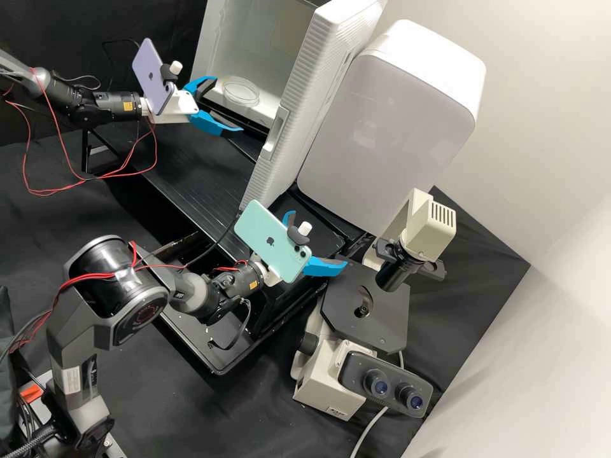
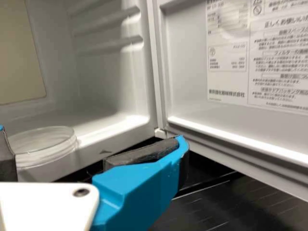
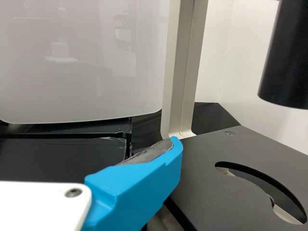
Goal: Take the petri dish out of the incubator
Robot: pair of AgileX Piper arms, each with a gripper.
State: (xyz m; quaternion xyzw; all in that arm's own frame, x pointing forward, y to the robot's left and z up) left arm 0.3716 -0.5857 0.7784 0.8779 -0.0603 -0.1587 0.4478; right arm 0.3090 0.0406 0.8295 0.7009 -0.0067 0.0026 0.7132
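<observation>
Petri dish (image 1: 241, 91) sits flat on the floor of the incubator (image 1: 237, 35), close to the front edge, w/ the door (image 1: 312, 83) swung wide open. It's round & clear, so there's no long axis to line up w/; any approach across its low wall should work.

We take the left hand (image 1: 229, 104) as the nearer one by far. It hangs at the incubator mouth, w/ the dish just beyond its fingertips & off toward one finger rather than centred btwn the two. Its fingers are spread wide, nothing in them. We reckon the next move needs a small sideways shift plus a push inward, so the dish ends up btwn the pads.

Incubator floor is smooth white plastic w/ what looks like a slight lip at the front, so the dish prob. has to lift out, not slide. Room is tight-ish: a side wall w/ shelf rails & the door, both on the right side.

Right hand (image 1: 318, 243) is well apart, beside the microscope (image 1: 356, 356) stage, likewise spread open & empty, w/ the door btwn it & the dish. The black ribbed tabletop (image 1: 191, 172) lies below the left hand.
</observation>
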